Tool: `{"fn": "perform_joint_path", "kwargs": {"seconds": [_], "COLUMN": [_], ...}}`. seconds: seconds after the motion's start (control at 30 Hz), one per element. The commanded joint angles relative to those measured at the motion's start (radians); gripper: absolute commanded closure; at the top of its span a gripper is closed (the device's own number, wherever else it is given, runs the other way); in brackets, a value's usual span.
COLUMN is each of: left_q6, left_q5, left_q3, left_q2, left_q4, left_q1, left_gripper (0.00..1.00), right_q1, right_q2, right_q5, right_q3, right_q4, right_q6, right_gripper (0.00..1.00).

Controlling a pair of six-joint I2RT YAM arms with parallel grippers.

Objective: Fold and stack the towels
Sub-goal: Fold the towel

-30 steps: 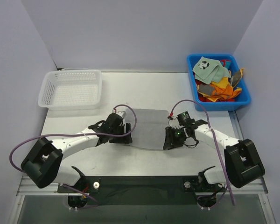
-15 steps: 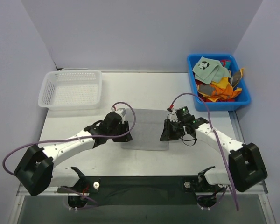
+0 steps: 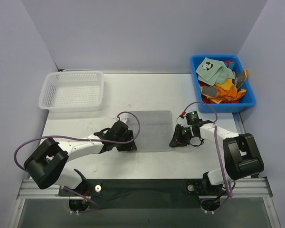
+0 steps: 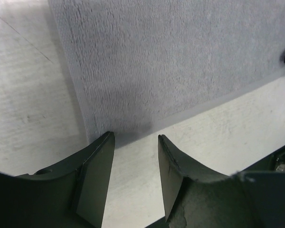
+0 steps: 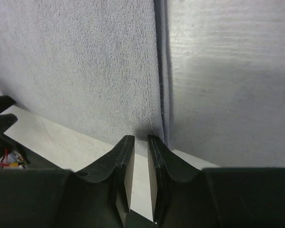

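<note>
Left pincer (image 4: 134,137) and right pincer (image 5: 140,137) sit low at grey towel (image 3: 152,130) corners.

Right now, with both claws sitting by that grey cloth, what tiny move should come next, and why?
Probably slide both grippers forward and pinch the near corners of the grey towel. The left gripper is open with a corner at its tips; the right gripper, barely open, sits at the other, holding nothing.
</note>
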Motion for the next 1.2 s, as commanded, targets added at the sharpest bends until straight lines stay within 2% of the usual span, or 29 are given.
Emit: {"fn": "perform_joint_path", "kwargs": {"seconds": [0.0,0.1,0.17,0.2,0.27,0.33,0.4,0.47,0.67,0.73,0.87,1.1,1.17], "left_q6": [-0.055,-0.052,-0.032,-0.023,0.033,0.101,0.129,0.156,0.211,0.216,0.225,0.254,0.258], "left_q5": [-0.009,-0.038,-0.058,-0.118,-0.176,-0.207,-0.161,-0.106,-0.024,-0.004,-0.056,-0.096,-0.096], "left_q3": [-0.024,-0.017,0.006,0.020,0.063,0.093,0.149,0.214,0.405,0.451,0.424,0.430,0.440], "left_q2": [-0.078,-0.154,-0.203,-0.215,-0.230,-0.218,-0.162,-0.084,0.168,0.211,0.239,0.270,0.291], "left_q4": [0.017,0.007,-0.030,-0.044,-0.056,-0.044,-0.003,0.051,0.100,0.096,0.129,0.129,0.129], "left_q1": [-0.035,-0.055,-0.056,-0.056,-0.043,0.018,0.081,0.158,0.212,0.212,0.220,0.278,0.289], "left_gripper": [0.48,0.42,0.38,0.33,0.30,0.29,0.30,0.37,0.50,0.51,0.49,0.34,0.33], "right_q1": [-0.019,-0.019,-0.019,-0.019,-0.017,-0.022,-0.029,-0.032,-0.034,-0.034,-0.049,-0.108,-0.114], "right_q2": [-0.044,-0.120,-0.163,-0.170,-0.170,-0.130,-0.059,0.026,0.261,0.292,0.326,0.341,0.359], "right_q5": [0.103,0.141,0.154,0.158,0.157,0.155,0.125,0.096,0.010,-0.006,0.017,0.065,0.062], "right_q3": [-0.012,0.003,0.033,0.049,0.112,0.190,0.243,0.322,0.525,0.546,0.547,0.539,0.553], "right_q4": [-0.015,-0.006,0.003,0.006,0.022,0.037,0.074,0.106,0.177,0.178,0.178,0.170,0.169], "right_q6": [-0.015,-0.017,-0.043,-0.057,-0.106,-0.124,-0.124,-0.109,-0.084,-0.100,-0.155,-0.196,-0.195], "right_gripper": [0.80,0.79,0.74,0.72,0.65,0.64,0.64,0.66,0.68,0.68,0.67,0.59,0.56]}}
